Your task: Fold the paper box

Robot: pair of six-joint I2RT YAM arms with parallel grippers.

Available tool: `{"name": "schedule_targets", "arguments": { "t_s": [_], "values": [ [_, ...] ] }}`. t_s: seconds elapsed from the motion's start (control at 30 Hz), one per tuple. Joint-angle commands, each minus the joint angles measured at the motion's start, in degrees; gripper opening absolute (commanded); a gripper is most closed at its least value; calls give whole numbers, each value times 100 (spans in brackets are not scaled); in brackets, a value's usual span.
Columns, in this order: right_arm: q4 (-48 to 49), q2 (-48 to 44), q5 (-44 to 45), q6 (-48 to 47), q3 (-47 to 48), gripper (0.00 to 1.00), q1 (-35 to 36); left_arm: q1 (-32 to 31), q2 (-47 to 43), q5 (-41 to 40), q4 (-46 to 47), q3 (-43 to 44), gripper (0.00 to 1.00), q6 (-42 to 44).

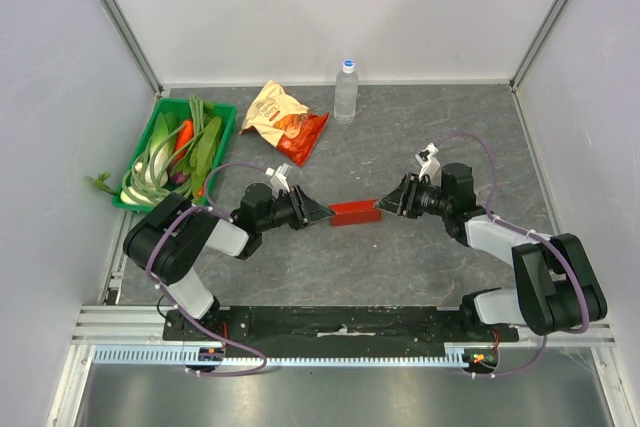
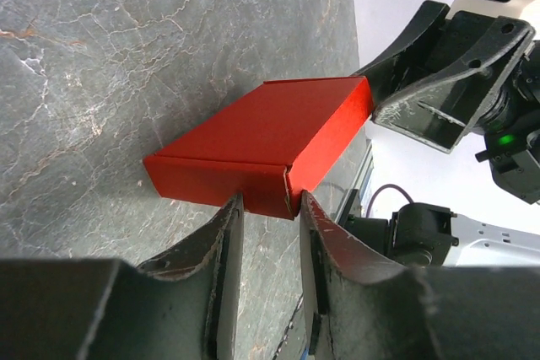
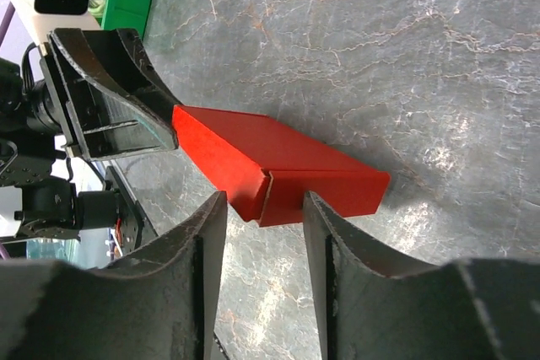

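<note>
The paper box [image 1: 354,213] is a bright red folded rectangle held up above the grey table, between the two grippers. My left gripper [image 1: 323,215] is open at its left end; in the left wrist view the fingertips [image 2: 229,218] touch the box's [image 2: 266,137] near end face, with nothing between them. My right gripper [image 1: 383,204] is open at its right end; in the right wrist view the fingertips touch the box [image 3: 278,166], where a side flap seam shows. Each gripper shows in the other's view, the right one [image 2: 422,94] and the left one [image 3: 110,103].
A green tray [image 1: 138,150] of vegetables stands at the far left. An orange-and-red snack bag [image 1: 285,122] and a clear water bottle [image 1: 346,92] stand at the back. White walls close the table on three sides.
</note>
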Motion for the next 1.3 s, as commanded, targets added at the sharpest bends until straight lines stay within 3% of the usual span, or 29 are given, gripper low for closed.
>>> {"name": "schedule_targets", "arguments": {
  "t_s": [0.0, 0.2, 0.27, 0.4, 0.6, 0.73, 0.9, 1.07, 1.17, 1.27],
  "values": [
    [479, 213, -198, 167, -128, 47, -29, -68, 63, -276, -890, -46, 36, 389],
    [348, 406, -32, 18, -259, 34, -73, -68, 150, -267, -855, -37, 36, 363],
    [400, 546, -49, 27, -347, 24, -117, -68, 203, -249, -802, -37, 35, 328],
    [1075, 836, -181, 342, -619, 15, -196, -68, 291, -232, -776, -20, 33, 293],
    [1341, 960, -251, 396, -778, 13, -205, -59, 300, -232, -846, -11, 26, 319],
    [614, 645, -76, 81, -682, 9, -205, -77, 73, -231, -1214, 24, 20, 564],
    [-1106, -172, 609, 70, -681, 10, -196, -191, -516, -495, -2049, -99, 19, 1048],
    [-2172, -1236, 1031, 54, -831, 15, -135, -436, -1262, -838, -2830, -353, 22, 1435],
    [-3051, -1938, 1312, -270, -691, 27, -56, -586, -1886, -846, -3077, -660, 32, 1418],
    [-3799, -2581, 1716, -517, -427, 36, 136, -692, -3325, -1145, -3973, -802, 47, 1514]
  ]
}}
